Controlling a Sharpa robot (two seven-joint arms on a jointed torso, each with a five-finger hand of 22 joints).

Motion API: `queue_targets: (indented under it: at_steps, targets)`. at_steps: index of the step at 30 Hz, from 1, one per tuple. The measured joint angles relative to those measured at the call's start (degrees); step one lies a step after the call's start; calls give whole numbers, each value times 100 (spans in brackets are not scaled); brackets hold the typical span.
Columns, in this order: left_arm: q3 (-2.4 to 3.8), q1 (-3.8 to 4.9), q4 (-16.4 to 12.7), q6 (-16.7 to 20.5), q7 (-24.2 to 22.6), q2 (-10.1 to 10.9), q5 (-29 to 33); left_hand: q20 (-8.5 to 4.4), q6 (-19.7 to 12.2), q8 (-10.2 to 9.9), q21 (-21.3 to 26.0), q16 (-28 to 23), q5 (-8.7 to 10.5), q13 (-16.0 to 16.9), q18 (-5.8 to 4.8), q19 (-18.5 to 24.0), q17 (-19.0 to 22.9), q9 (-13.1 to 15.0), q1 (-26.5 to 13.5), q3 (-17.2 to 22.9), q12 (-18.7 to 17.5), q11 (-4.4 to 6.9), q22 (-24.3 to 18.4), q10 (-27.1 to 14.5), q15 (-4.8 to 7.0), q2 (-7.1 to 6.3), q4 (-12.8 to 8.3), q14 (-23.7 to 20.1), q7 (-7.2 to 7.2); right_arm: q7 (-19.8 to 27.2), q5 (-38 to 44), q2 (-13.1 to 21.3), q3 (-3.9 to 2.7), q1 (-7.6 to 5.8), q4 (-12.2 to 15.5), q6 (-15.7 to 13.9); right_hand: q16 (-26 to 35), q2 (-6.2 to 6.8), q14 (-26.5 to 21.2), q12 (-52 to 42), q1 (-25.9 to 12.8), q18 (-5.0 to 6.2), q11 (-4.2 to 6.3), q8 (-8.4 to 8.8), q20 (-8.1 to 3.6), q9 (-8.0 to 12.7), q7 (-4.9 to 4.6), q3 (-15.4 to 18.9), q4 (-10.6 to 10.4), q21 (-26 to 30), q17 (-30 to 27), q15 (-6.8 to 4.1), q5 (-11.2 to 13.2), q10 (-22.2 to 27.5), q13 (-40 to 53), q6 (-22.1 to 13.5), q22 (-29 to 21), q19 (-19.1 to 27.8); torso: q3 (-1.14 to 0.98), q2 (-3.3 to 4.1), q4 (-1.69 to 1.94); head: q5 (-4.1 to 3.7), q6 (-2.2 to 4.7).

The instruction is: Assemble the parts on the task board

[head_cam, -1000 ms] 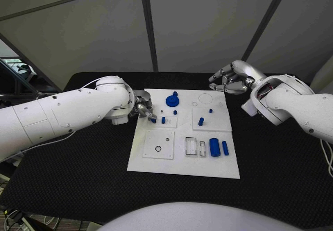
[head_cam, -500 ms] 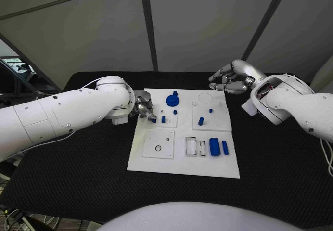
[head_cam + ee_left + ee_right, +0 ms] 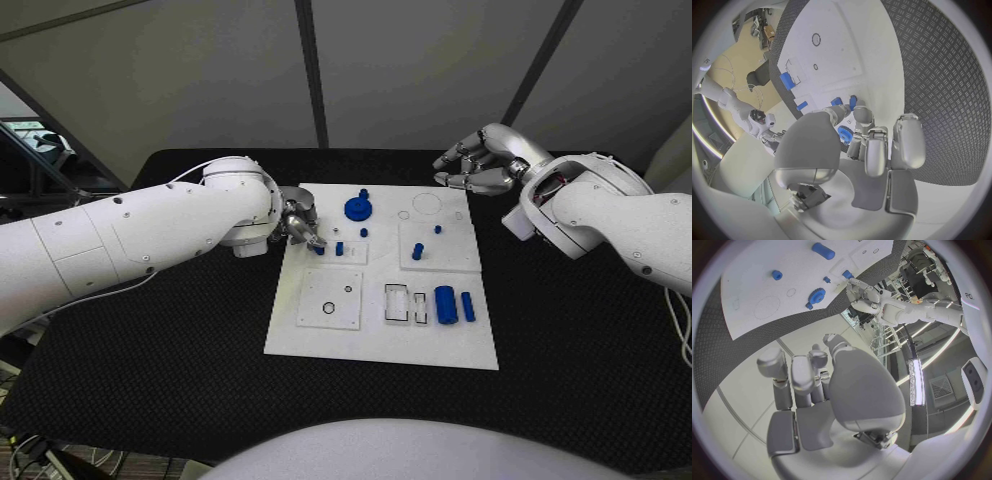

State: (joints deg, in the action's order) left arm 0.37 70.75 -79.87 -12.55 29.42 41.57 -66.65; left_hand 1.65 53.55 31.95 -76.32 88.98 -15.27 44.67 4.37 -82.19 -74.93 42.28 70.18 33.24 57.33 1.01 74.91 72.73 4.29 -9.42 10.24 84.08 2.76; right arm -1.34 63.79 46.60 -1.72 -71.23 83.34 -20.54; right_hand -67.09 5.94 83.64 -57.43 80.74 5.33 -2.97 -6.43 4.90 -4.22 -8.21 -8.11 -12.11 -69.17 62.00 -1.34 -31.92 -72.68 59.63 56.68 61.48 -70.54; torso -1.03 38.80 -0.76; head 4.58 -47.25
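Head view: white rectangular task board (image 3: 378, 340) partly assembled; blue cylinders (image 3: 454, 305) loose; left hand (image 3: 299, 225) pinches small blue peg (image 3: 319, 249); right hand (image 3: 480, 165) empty, fingers loosely curled.

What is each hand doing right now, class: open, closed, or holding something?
Left hand: fingertips pinch a small blue peg at the white board.
Right hand: fingers curled in, holding nothing, above the table.
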Motion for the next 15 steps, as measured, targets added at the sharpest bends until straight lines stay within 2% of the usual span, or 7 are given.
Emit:
queue_targets:
  at_steps: [9, 14, 15]
  targets:
    - [-26, 18, 69, -63, 21, -57, -29, 0, 42, 30, 0, 23, 0, -5, 0, 0, 0, 12, -144, 189, -16, -2, 0, 3, 13, -81, -188, -13, -40, 1, 0, 15, 0, 0, 6, 1, 0, 0, 0, 0, 0, 0, 0, 0, 0, 0, 0, 0, 0, 0, 0, 0, 0, 0, 0, 0, 0, 0, 0, -2, -4, 0, -6]
    - [-39, 33, 105, -77, 36, -108, -77, 0, 77, 31, 0, 23, -1, 22, 0, 0, 0, 29, -211, 186, -17, 21, 0, 44, 12, -83, -238, -12, -57, 5, 0, 15, 0, 0, 9, 4, 0, 0, 0, 0, 0, 0, 0, 0, 0, 0, 0, 0, 0, 0, 0, 0, 0, 0, 0, 0, 0, 0, 0, -2, -4, 0, 1]
    - [-41, 35, 114, -77, 38, -115, -85, -14, 104, 31, 0, 23, -1, 29, 0, -13, 0, 29, -264, 164, -17, 48, 0, 71, 24, -40, -263, -1, -83, 5, 0, 15, 0, 0, 9, 5, 0, 0, 0, 0, 0, 0, 0, 0, 0, 0, 0, 0, 0, 0, 0, 0, 0, 0, 0, 0, 0, 0, 0, -2, -5, 0, 3]
